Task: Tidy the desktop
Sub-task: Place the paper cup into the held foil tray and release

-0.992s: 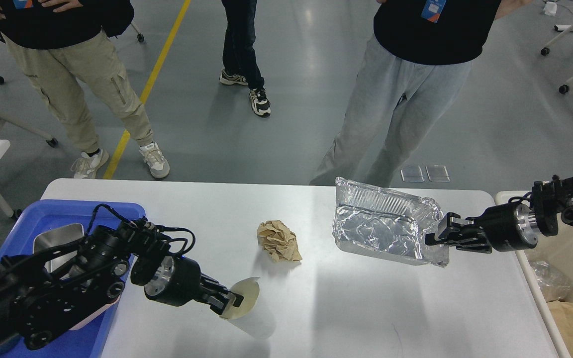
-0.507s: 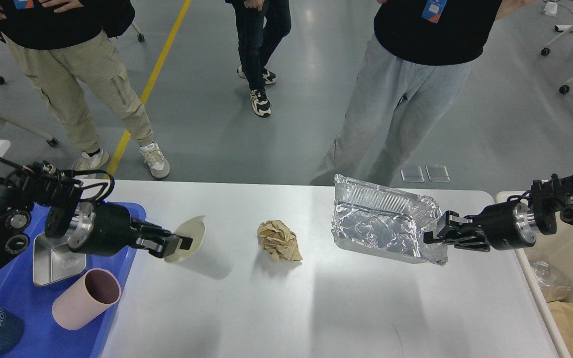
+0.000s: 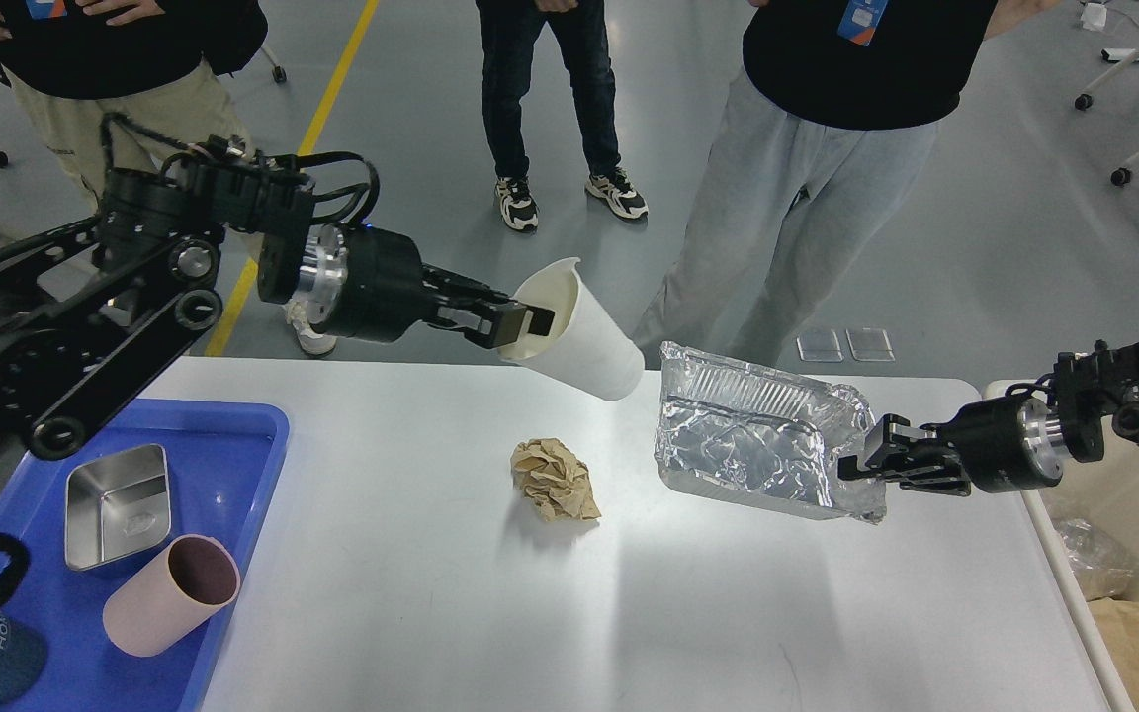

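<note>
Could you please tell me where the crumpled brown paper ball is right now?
In the head view the crumpled brown paper ball lies on the white desktop near its middle, left of the foil tray and right of the blue tray.

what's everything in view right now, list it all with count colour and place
desktop: 1, white, centre
paper ball: 1, tan, crumpled, mid-desktop
foil tray: 1, silver, held tilted at right
paper cup: 1, white, held tilted above the far edge
blue tray: 1, left
metal dish: 1, silver, in blue tray
pink cup: 1, on its side in blue tray
people: 3, standing beyond the desktop
left gripper: black, gripping the paper cup's rim
right gripper: black, gripping the foil tray's edge
</note>
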Controlling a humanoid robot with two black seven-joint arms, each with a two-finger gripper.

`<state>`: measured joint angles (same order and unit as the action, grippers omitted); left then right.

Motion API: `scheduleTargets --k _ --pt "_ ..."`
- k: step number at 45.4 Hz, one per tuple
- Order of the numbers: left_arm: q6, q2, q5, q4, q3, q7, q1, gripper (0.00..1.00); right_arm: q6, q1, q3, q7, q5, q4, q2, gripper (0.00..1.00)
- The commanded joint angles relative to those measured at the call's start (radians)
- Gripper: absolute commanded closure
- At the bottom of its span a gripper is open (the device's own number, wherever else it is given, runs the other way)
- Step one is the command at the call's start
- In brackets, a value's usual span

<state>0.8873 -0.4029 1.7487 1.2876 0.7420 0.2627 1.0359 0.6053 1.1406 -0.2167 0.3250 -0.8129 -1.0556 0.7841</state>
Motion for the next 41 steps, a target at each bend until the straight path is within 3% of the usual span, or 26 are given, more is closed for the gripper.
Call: scheduleTargets --k 1,7,15,41 --pt "-0.016 0.146 0.005 -0.163 -0.05 0.004 0.065 1.0 0.001 0.005 0.0 0.0 0.001 -0.003 0.0 1.0" --pt "-0.054 0.271 0.011 -0.289 -0.058 0.009 0.093 1.0 0.002 0.007 0.003 0.003 0.001 -0.015 0.001 1.0" --pt "-0.062 0.363 0.015 -0.341 -0.058 0.009 0.096 1.0 0.004 0.008 0.005 0.006 0.001 -0.027 0.007 1.0" --pt "-0.122 0.434 0.008 -0.444 -0.13 0.012 0.072 0.96 0.007 0.015 0.017 0.008 0.012 -0.037 0.009 1.0"
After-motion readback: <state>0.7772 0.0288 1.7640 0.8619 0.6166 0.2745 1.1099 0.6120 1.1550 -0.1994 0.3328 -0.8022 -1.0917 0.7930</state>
